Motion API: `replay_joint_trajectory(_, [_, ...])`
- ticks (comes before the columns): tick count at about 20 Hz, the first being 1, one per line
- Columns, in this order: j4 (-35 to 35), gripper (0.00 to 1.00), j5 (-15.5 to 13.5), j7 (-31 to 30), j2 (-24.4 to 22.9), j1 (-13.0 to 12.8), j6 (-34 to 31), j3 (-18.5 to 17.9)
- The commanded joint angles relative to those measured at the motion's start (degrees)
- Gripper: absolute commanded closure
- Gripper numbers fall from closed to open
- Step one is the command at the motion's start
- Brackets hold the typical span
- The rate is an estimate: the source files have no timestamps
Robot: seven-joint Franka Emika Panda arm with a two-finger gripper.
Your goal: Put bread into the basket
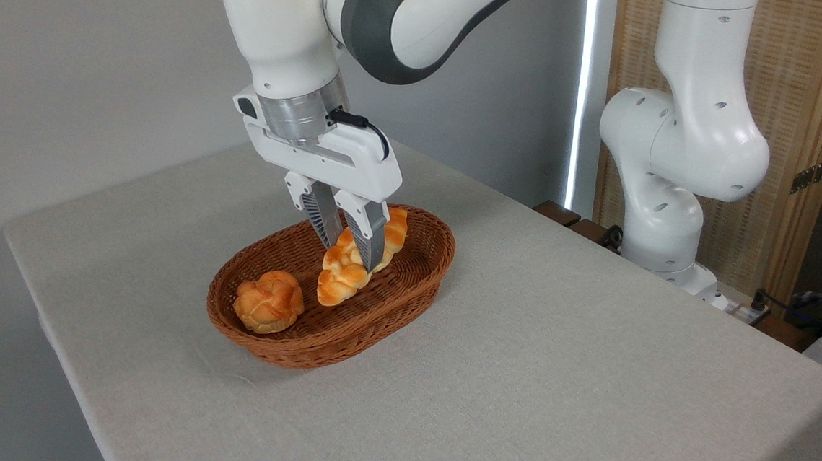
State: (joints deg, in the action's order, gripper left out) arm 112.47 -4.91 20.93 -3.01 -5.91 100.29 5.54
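Gripper part open around bread approx mid-length, fingers pointing down & slightly tilted, tips inside basket w/ loaf between. Going by size: table, covered w/ pale grey cloth, carrying basket toward its left-centre part. White arm w/ grey joint band reaching in from above basket, base standing off to basket's right at table's far edge, in front of wood-framed woven panel. Basket itself oval, brown wicker, low sides, long axis running from near-left to far-right. Bread lying along that axis in basket's far-right half, lower end down near basket floor, upper end by far-right rim; can't tell if fully resting on weave. Glossy golden-orange, braided, paler seams. Small round knotted bun sitting in basket's near-left end, apart from bread, close to rim. Black cable looping on gripper body above basket.
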Motion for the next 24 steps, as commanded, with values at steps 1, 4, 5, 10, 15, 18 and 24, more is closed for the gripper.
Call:
replay_joint_trajectory(1, [-0.3,0.0,-0.3,-1.1,-0.4,-0.4,-0.8,-0.4])
replay_joint_trajectory(4, [-0.4,0.0,-0.3,-1.1,-0.4,-0.4,-0.7,-0.4])
replay_joint_trajectory(5, [-0.4,0.0,-0.4,-1.1,-0.4,-0.4,-0.7,-0.4])
replay_joint_trajectory(10, [-0.4,0.0,-0.5,-1.1,-0.5,-0.4,-0.5,-0.4])
replay_joint_trajectory(15, [-0.8,0.0,-0.2,-1.1,-0.7,-0.4,-0.3,-0.4])
replay_joint_trajectory(18, [-3.2,0.0,0.1,-0.9,-1.2,-0.3,-0.4,-0.4])
replay_joint_trajectory(24, [-6.7,0.0,0.2,2.4,-1.5,0.3,-1.1,-2.3])
